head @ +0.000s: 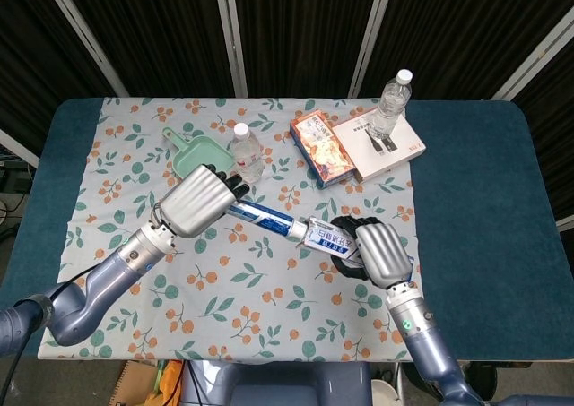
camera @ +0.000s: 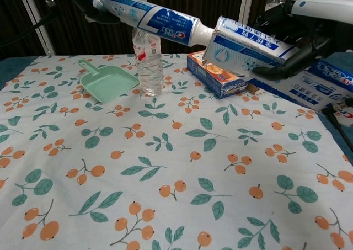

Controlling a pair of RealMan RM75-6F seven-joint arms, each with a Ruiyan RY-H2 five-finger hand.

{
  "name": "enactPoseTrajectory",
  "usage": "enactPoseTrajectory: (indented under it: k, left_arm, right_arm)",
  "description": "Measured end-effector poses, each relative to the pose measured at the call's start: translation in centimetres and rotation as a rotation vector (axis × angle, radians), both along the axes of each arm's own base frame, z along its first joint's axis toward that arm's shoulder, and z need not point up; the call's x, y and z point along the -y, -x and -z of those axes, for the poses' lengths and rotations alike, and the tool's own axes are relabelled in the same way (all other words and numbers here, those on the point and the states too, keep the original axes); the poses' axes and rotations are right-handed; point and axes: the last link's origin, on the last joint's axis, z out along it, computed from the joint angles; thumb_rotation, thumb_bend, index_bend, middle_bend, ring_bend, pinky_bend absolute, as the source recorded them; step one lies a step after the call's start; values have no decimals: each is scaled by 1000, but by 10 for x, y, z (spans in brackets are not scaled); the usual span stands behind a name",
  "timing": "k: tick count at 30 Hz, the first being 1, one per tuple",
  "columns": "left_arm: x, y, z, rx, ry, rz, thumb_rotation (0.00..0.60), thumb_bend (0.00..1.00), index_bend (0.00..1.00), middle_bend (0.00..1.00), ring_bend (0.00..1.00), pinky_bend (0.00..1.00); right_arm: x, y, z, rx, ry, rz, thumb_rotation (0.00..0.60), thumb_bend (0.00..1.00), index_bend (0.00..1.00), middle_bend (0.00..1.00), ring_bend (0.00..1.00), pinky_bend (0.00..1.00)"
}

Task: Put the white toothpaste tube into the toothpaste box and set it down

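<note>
The white toothpaste tube [head: 262, 215], gripped by the left hand [head: 199, 199] above mid-table, has its cap end at the open mouth of the toothpaste box [head: 328, 238] that the right hand [head: 377, 254] holds, so full insertion and setting down remain.

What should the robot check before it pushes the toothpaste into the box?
1. Left hand holds the toothpaste tube: ok, gripped at the tail end.
2. Right hand holds the toothpaste box: ok.
3. Tube cap points at the box's open end: ok, cap is right at the mouth in the chest view.
4. Cap already inside the box: cannot tell.
5. Both lifted off the tablecloth: ok.
6. Nearby water bottle and snack box out of the way: ok, they sit below and behind.
</note>
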Motion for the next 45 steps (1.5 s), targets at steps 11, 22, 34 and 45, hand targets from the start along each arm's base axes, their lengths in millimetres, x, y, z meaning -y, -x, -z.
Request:
enactPoseTrajectory:
  k: [11,22,34,45]
  left_arm:
    - [-1,-28,14,-15,-29,98,600,526,736,826,737,789]
    - [4,-66,24,-33,-82,279,600,515,708,778,700,764]
    - [6,-95,35,-76,-160,412,600,99,357,342,292,442]
    - [12,-120,35,-28,-273,430,600,0,190,200,177,366]
  right_arm:
    - [-1,-3,-7,52,1,7,600,365,458,515,458,368]
    - [-1,0,-18,159,-2,69,600,370,458,515,458,367]
    - [0,-4,-40,384,-1,151,600,381,458,515,458,394]
    - [-1,-9,-66,789,50,227,600,384,457,516,462,458]
